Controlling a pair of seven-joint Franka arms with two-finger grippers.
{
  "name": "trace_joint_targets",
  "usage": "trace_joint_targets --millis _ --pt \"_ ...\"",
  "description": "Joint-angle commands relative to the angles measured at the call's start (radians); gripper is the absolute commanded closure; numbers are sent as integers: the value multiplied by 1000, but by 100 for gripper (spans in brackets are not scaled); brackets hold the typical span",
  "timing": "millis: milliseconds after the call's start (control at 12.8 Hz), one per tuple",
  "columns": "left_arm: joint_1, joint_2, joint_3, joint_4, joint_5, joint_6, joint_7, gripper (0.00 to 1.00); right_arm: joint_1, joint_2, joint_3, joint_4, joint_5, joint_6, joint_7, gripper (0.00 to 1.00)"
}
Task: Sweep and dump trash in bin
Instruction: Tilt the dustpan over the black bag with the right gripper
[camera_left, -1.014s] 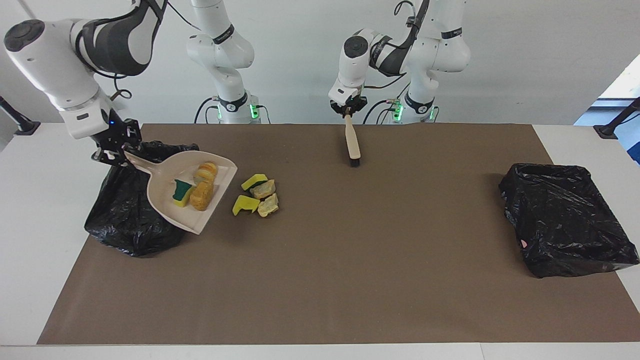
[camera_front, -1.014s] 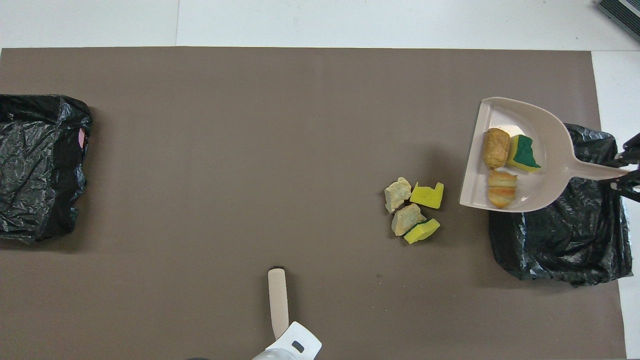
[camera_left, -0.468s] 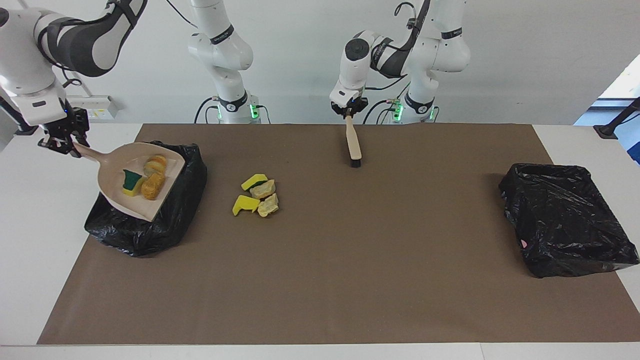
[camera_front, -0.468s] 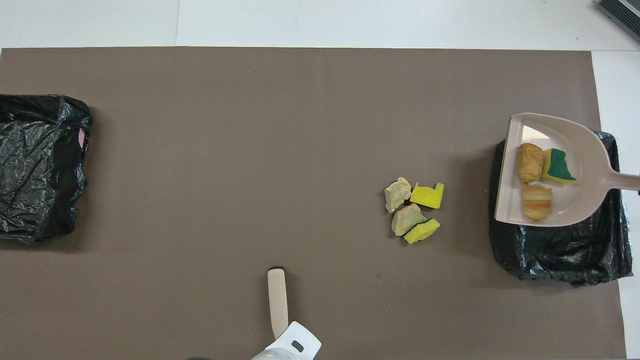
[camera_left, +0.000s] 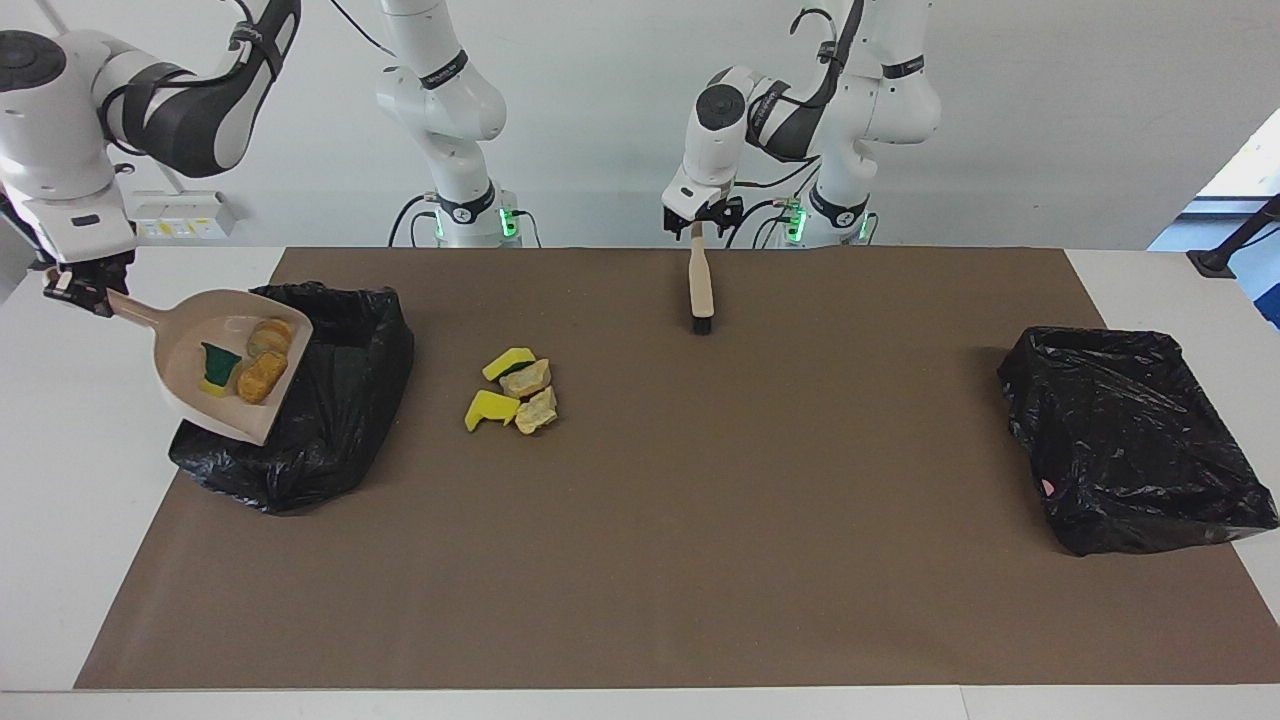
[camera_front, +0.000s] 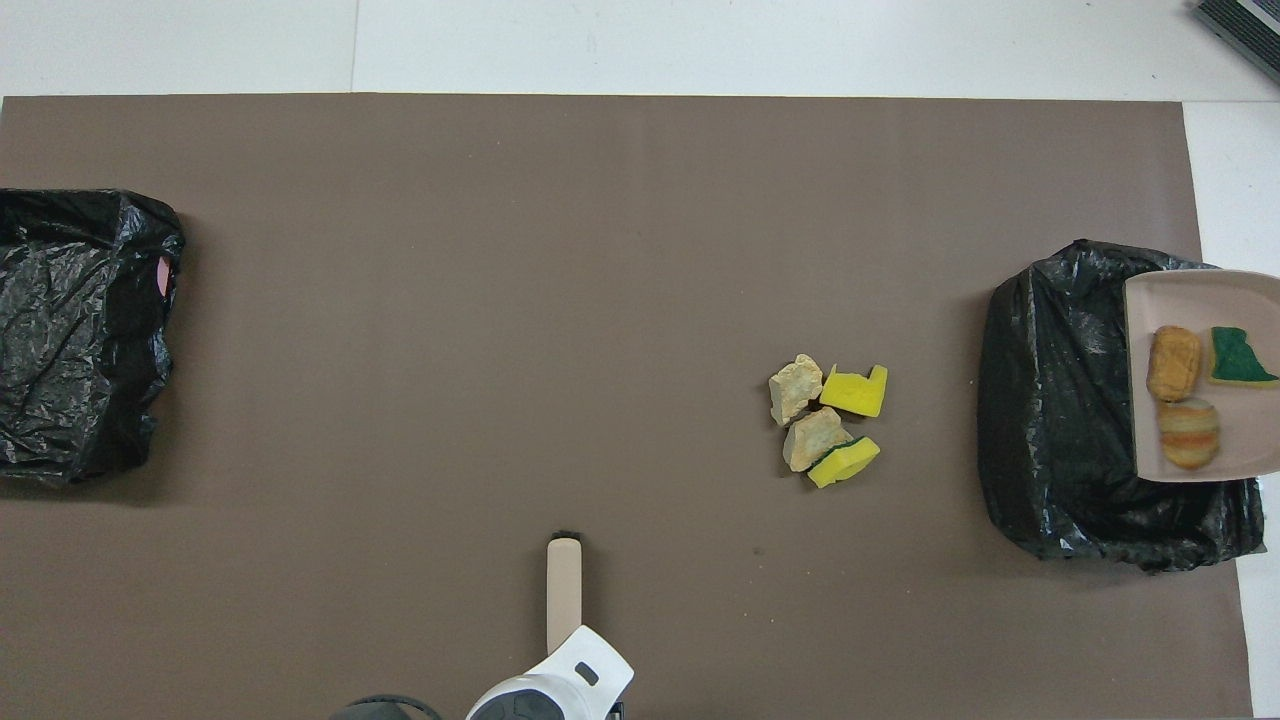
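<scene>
Right gripper (camera_left: 80, 290) is pinching the pan (camera_left: 200, 330) by its handle end and holding it up over the outer edge of the bin (camera_left: 330, 420) at the right arm's end. The pan's mouth is tipping toward the bin.

3 pcs of trash (camera_front: 1175, 362) are sitting in the pan. The other 4 pcs (camera_left: 512, 392) are lying bunched on the mat, beside the bin toward table centre.

Left gripper (camera_left: 703, 222) is hanging at the top of the brush (camera_left: 700, 285) handle. Can't tell whether it's gripping or letting go.

Handling, as a judgement:
- Sponge chunks are prob. light and squashy.
- Bread-like lumps are light and maybe crumbly.
- Both should slide or roll easily on smooth plastic, so a steeper tilt should be enough to tip them out.
- No need to pick up pcs directly: work them w/ the pan handle and brush handle.

2nd bin (camera_left: 1130, 440) is sitting at the left arm's end.
</scene>
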Motion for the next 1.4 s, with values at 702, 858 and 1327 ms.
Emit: trace_joint_targets --millis 702,858,1327 --pt "100 331 339 503 467 -159 131 0 61 -10 11 -17 -186 13 -52 100" --pt "98 321 439 593 468 -179 221 0 61 -10 13 -17 -187 15 -53 100" --pt "112 322 594 852 509 -376 433 0 58 0 13 15 -171 9 -39 100"
